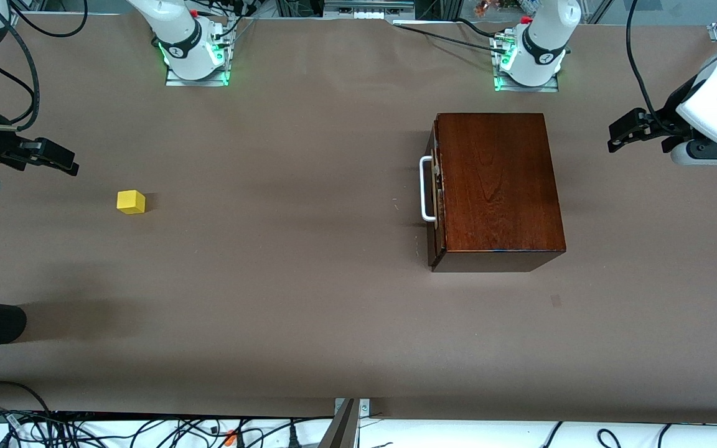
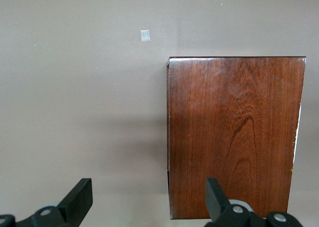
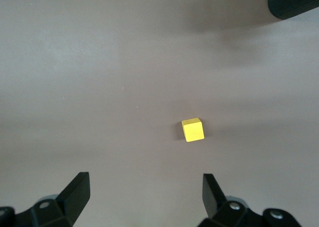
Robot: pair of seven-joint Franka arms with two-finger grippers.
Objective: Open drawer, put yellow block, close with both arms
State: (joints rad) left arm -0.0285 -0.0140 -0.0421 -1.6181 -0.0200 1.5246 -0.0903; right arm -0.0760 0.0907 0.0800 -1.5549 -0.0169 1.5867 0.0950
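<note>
A: Even, soft overhead light; the brown table (image 1: 309, 311) looks flat and moderately bright, with no hard glare.

B: Shadows?

A: Faint and diffuse. The yellow block (image 1: 131, 202) throws a small soft one toward the left arm's end, and the wooden box (image 1: 496, 186) a dim one on its handle side. Broad blurry arm shadows band the tabletop.

B: Reflections?

A: Green glow at both arm bases, a mild sheen on the box top. All views are in focus.
</note>
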